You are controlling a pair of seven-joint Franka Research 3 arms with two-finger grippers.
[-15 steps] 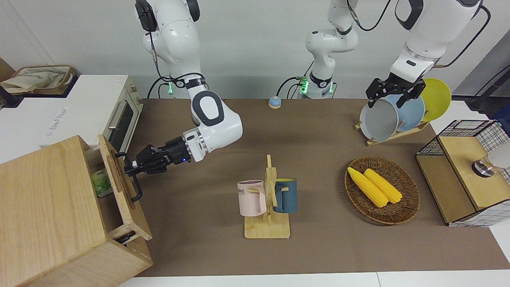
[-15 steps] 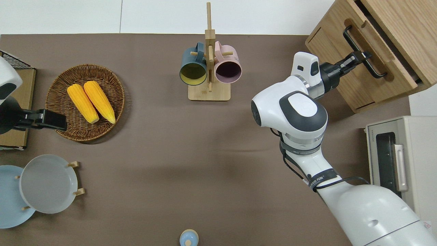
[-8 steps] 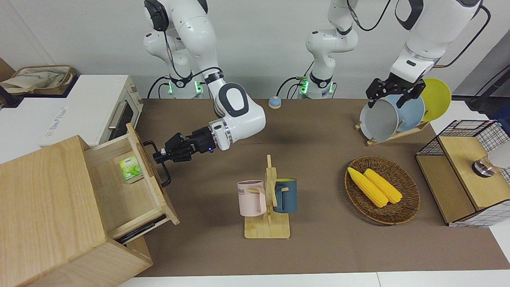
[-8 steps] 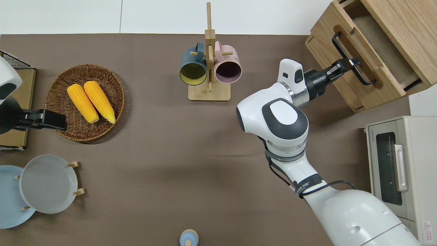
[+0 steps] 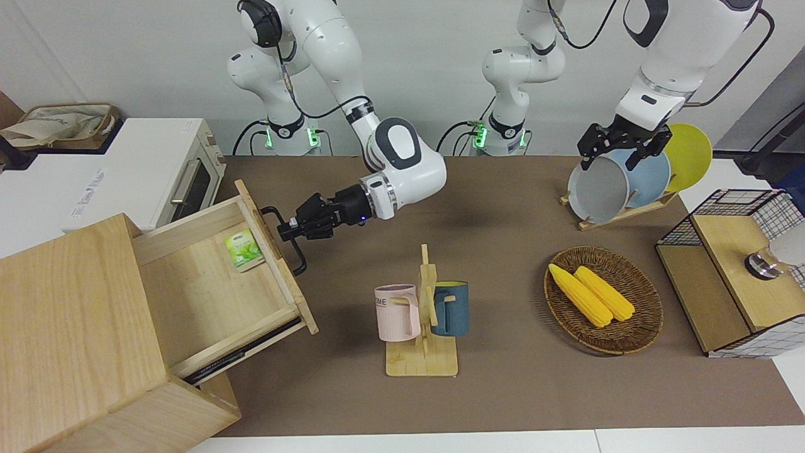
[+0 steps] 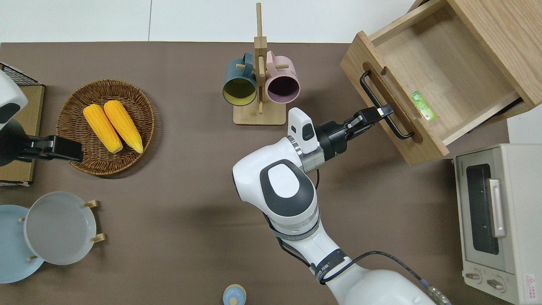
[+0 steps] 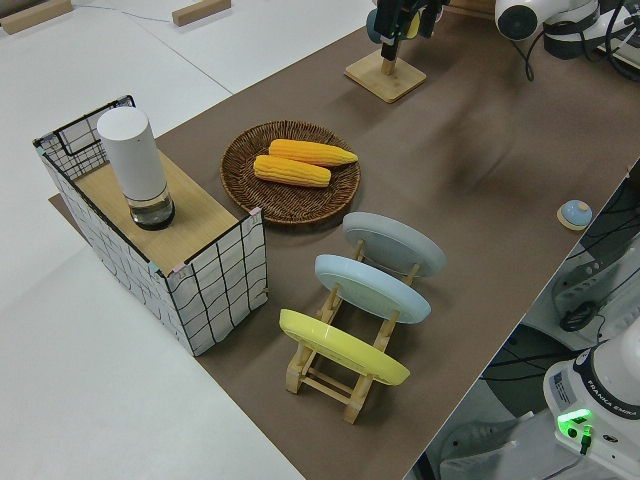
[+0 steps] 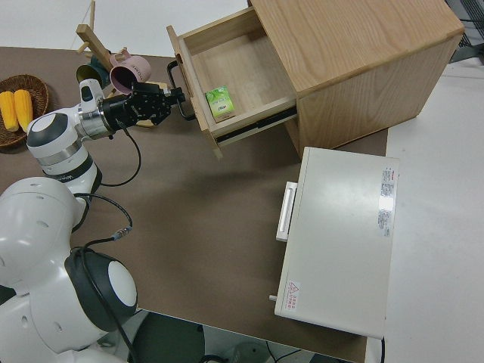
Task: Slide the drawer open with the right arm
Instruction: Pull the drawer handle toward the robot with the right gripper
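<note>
The cabinet (image 5: 75, 327) sits at the right arm's end of the table, cut off by the front view's edge. Its drawer (image 5: 214, 289) stands pulled well out, with a small green packet (image 5: 243, 250) lying inside against the front panel. The right gripper (image 5: 290, 230) is clamped on the black handle (image 5: 290, 251); its fingers partly hide the bar. The left arm is parked, and its jaws are apart.

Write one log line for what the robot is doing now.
right gripper: shut on black bar handle | light-wood drawer: pulled out | left arm: parked
</note>
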